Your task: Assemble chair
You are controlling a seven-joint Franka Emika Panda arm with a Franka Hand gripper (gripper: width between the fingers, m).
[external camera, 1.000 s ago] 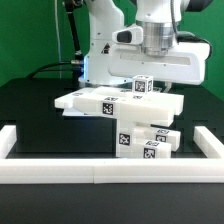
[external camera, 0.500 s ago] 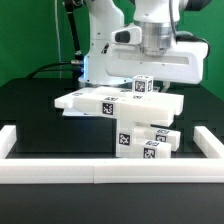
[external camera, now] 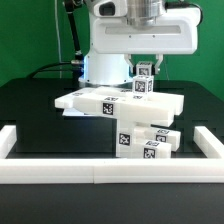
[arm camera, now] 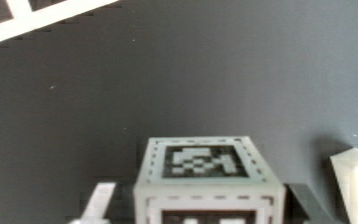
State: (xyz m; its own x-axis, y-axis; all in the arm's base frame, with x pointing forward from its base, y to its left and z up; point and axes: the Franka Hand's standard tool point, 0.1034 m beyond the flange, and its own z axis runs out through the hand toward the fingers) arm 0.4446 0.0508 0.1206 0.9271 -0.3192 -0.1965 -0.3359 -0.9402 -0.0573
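My gripper [external camera: 146, 70] hangs behind the chair parts and is shut on a small white tagged block [external camera: 146, 68]. In the wrist view that block [arm camera: 197, 165] fills the space between my fingers [arm camera: 98, 202]. It shows one tag on its upper face and another on the face below. In front of it, a second tagged cube [external camera: 142, 87] stands on the flat white slab [external camera: 105, 103]. I cannot tell whether the two touch or are joined. The slab rests on a pile of tagged leg blocks [external camera: 150, 141].
White border rails [external camera: 100, 172] run along the front and both sides of the black table. The robot's white base [external camera: 105, 65] stands behind the slab. In the wrist view, the marker board [arm camera: 30, 18] shows far off, and another white part [arm camera: 355, 178] pokes in beside my gripper.
My hand has risen behind the slab, uncovering my fingers and the tagged block between them. The slab, the cube on it and the leg blocks have not moved.
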